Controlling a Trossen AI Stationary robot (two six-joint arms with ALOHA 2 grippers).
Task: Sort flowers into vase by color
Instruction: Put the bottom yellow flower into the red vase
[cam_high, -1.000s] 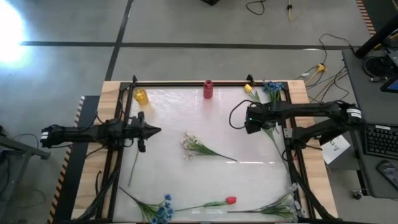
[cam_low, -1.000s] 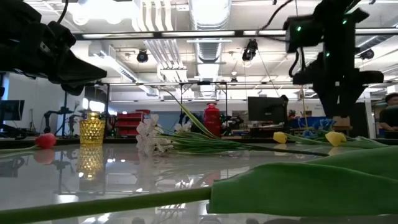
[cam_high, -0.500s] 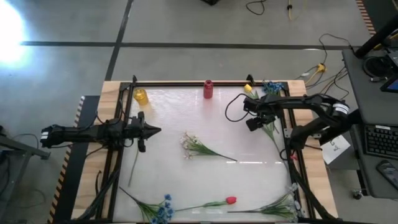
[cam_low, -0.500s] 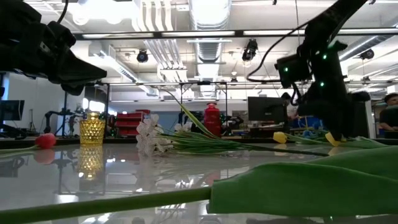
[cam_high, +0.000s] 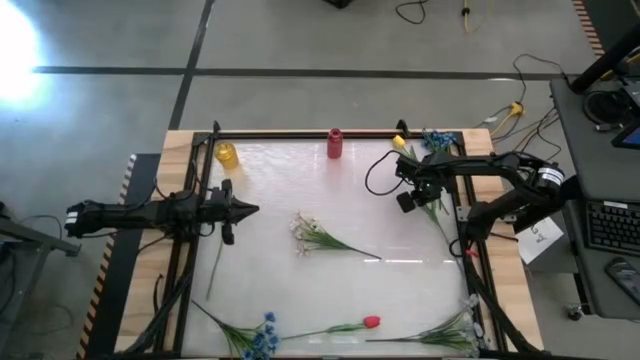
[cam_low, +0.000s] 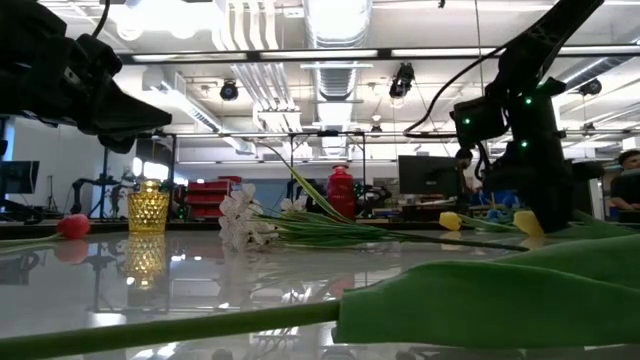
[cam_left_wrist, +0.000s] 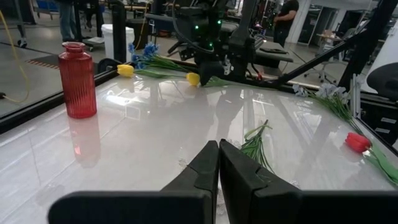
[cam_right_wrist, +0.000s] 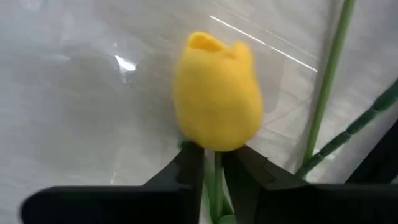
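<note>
Right wrist view: I see my right tool (cam_right_wrist: 211, 171) clenched on the green stem under a yellow tulip head (cam_right_wrist: 217, 90), low over the glossy white worktop (cam_high: 300, 195) near its far right corner. My left tool (cam_left_wrist: 217, 165) hangs clenched, empty, at the left edge.

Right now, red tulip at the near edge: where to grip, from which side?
Grip the thin green stem just behind the red tulip head, from straight above: it lies flat on the table, so fingers should straddle the stem crosswise.

One camera looks straight down on the whole surface (cam_high: 330, 240). Another sits low at its edge, looking across. Both see the red vase (cam_high: 334, 144). Wrist cameras look from close up.
</note>
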